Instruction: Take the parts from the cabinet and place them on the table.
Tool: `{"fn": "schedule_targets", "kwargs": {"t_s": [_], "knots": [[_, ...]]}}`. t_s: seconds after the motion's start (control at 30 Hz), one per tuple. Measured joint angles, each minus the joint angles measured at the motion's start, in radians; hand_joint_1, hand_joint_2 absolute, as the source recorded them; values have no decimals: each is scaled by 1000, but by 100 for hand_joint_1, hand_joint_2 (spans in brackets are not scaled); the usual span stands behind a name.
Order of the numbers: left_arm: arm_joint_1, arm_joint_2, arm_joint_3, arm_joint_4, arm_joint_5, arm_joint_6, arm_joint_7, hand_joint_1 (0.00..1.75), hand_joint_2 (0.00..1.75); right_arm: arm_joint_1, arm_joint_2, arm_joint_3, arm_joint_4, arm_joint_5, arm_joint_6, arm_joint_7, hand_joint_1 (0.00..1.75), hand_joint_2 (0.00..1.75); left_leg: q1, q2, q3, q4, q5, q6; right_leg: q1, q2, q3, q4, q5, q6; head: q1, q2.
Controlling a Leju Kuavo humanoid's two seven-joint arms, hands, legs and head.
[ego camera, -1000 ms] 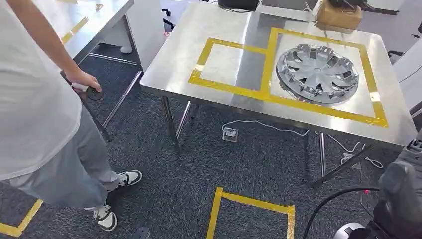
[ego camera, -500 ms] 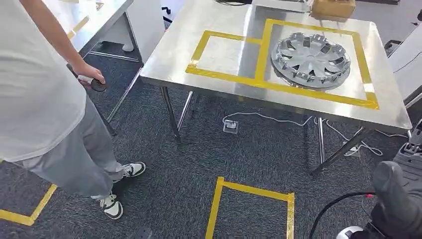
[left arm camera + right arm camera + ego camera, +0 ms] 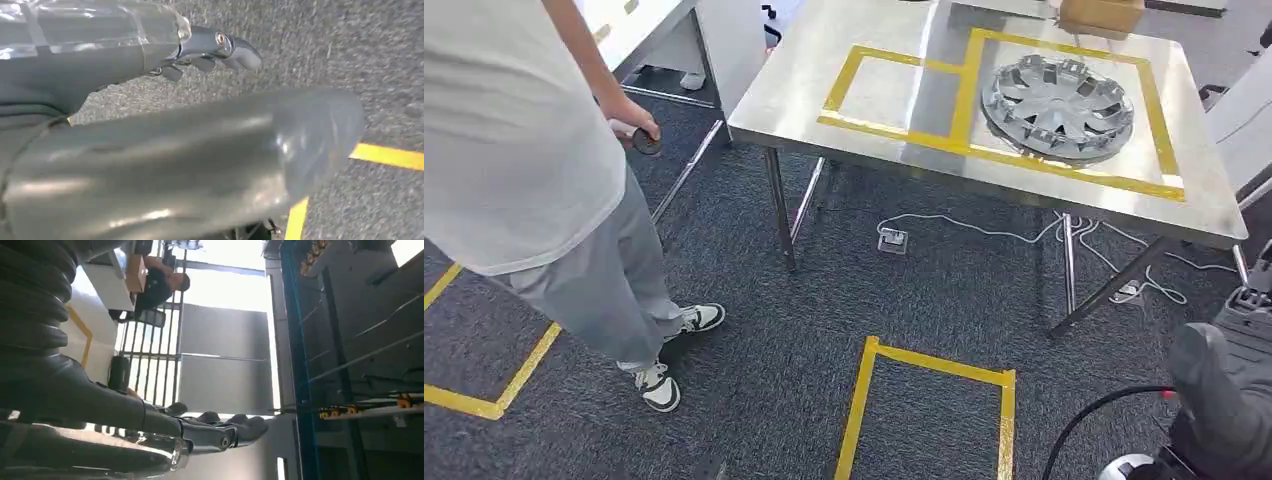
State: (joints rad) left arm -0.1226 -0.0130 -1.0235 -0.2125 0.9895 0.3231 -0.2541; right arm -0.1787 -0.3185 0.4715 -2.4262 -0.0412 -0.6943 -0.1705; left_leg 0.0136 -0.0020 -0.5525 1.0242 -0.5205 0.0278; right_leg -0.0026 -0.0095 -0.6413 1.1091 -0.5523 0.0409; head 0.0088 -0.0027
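Observation:
A silver wheel cover [image 3: 1057, 107] lies face down on the steel table [image 3: 794, 90], inside the larger of two yellow-taped squares. The smaller taped square [image 3: 894, 88] beside it is bare. My left hand [image 3: 220, 47] hangs over the dark carpet with its fingers stretched out and nothing in it. My right hand [image 3: 215, 432] is likewise extended and holds nothing; a blue-framed rack with shelves [image 3: 350, 365] stands behind it. Part of my right arm [image 3: 1224, 390] shows at the lower right of the head view.
A person [image 3: 524, 150] stands close on my left, holding a small dark round thing [image 3: 645, 141]. A cardboard box [image 3: 1104, 12] sits at the table's far edge. Cables and a floor socket [image 3: 891, 240] lie under the table. A yellow taped square [image 3: 934, 400] marks the carpet before me.
The camera has moved: the table and the person have shifted right in the picture. The person's hand with the dark thing has stayed at about the same height. Nothing on the table has moved.

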Motion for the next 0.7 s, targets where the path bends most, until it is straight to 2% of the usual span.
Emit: {"fn": "schedule_targets", "kwargs": {"t_s": [0.03, 0.07, 0.1, 0.13, 0.17, 0.2, 0.23, 0.27, 0.3, 0.33, 0.4, 0.43, 0.47, 0.5, 0.53, 0.57, 0.6, 0.63, 0.67, 0.7], "knots": [[1, 0, -1, 0, 0, -3, 0, 0, 0, 0, -1, 0, 0, 1, 0, 2, 0, 175, 0, 0, -13, 0, 11, 1, -1, 0, -14, 76, -58, 4, 1, 0], [1, 0, -2, 0, 0, -10, 1, 0, 0, 0, -1, 0, 0, 1, 0, 3, 0, 175, -2, 0, -26, 1, 21, 1, -2, 1, -24, 145, -97, 6, 1, 0], [1, 0, -3, 0, -1, -13, 3, 0, 0, -1, -1, 0, 0, 1, 0, 3, 0, 175, -4, 1, -40, 1, 32, 1, -3, 1, -25, 194, -110, 6, 3, 0], [1, 0, -3, 0, -1, -15, 3, 0, 0, -1, -1, 0, 0, 1, 0, 3, 0, 175, -6, 2, -56, 2, 44, 1, -4, 2, -12, 205, -93, 4, 3, 0], [1, 1, -3, 0, -1, -16, 3, 0, 0, -2, -1, 1, 0, 2, 0, 3, 0, 175, -7, 2, -70, 2, 55, 0, -3, 2, 18, 175, -55, 0, 3, 0], [1, 1, -3, 0, -1, -16, 3, 0, 0, -3, -2, 1, 0, 2, 0, 3, 0, 175, -8, 3, -82, 2, 66, -2, -3, 3, 65, 110, -13, -5, 3, 0], [1, 1, -3, 0, -1, -17, 3, 0, 0, -7, -2, 1, 0, 2, 0, 3, 0, 175, -9, 3, -92, 2, 76, -4, -2, 4, 125, 20, 15, -14, 3, 0], [1, 0, -3, 0, -5, -20, 4, 0, 0, -13, -3, 1, -1, 3, 0, 3, 0, 175, -8, 5, -96, 2, 84, -7, 2, 6, 182, -70, 7, -24, 4, 0], [0, -1, -4, 0, -9, -22, 6, 0, 0, -18, -3, 1, -1, 4, 0, 3, 0, 175, -12, 6, -101, 3, 92, -14, 6, 6, 220, -138, -14, -32, 3, 0], [0, -1, -4, 0, -14, -26, 8, 0, 0, -24, -3, 1, -2, 6, 0, 3, 0, 175, -7, 10, -104, -1, 104, -22, 10, 7, 224, -155, -20, -31, 4, 0], [1, -2, -6, 0, -23, -27, 11, 0, 0, -27, -3, 2, -3, 7, 0, 3, 0, 175, -3, 15, -105, -11, 126, -34, 16, 10, 210, -155, -3, -41, 7, 0], [2, -2, -8, 0, -30, -24, 12, 0, 0, -30, -3, 2, -3, 7, 0, 3, 0, 175, -5, 14, -109, -14, 125, -40, 7, 6, 205, -170, 17, -49, 6, 0], [1, -1, -12, 0, -41, -19, 15, 0, 0, -34, -3, 3, -2, 7, 0, 3, 0, 175, -4, 9, -118, -2, 90, -44, 6, 1, 196, -171, 31, -52, 5, 0], [1, -1, -16, 0, -55, -16, 19, 0, 0, -35, -2, 2, -3, 6, 0, 3, 0, 175, -4, 4, -132, 42, 24, -46, 6, 1, 180, -170, 42, -61, 2, 0], [1, -1, -24, 0, -69, -14, 21, 0, 0, -35, -2, 3, -3, 5, 0, 3, 0, 175, -2, 1, -149, 112, -41, -49, 6, 0, 163, -165, 52, -62, -3, 0], [0, -1, -30, 0, -78, -12, 24, 0, 0, -35, -2, 3, -2, 2, 0, 3, 0, 175, -2, 0, -166, 190, -88, -54, 7, -1, 146, -160, 62, -62, -3, 0], [0, 0, -34, 0, -82, -11, 26, 0, 0, -35, -2, 3, -1, 1, 0, 3, 0, 175, -2, 0, -176, 252, -104, -57, 7, -2, 127, -152, 72, -61, -3, 0], [0, 0, -38, 0, -85, -10, 27, 0, 0, -35, -2, 3, 0, 1, 0, 3, 0, 175, -2, 0, -173, 283, -86, -59, 7, -3, 106, -144, 81, -60, -3, 0], [0, 0, -40, 0, -88, -10, 27, 0, 0, -35, -2, 3, 0, 1, 0, 3, 0, 175, -2, 1, -152, 277, -49, -60, 6, -4, 85, -134, 89, -58, -3, 0], [0, 0, -46, 0, -89, -10, 27, 0, 0, -35, -2, 3, 0, 1, 0, 3, 0, 175, -1, 2, -113, 241, -7, -60, 5, -5, 64, -122, 95, -54, -5, 0]]}}
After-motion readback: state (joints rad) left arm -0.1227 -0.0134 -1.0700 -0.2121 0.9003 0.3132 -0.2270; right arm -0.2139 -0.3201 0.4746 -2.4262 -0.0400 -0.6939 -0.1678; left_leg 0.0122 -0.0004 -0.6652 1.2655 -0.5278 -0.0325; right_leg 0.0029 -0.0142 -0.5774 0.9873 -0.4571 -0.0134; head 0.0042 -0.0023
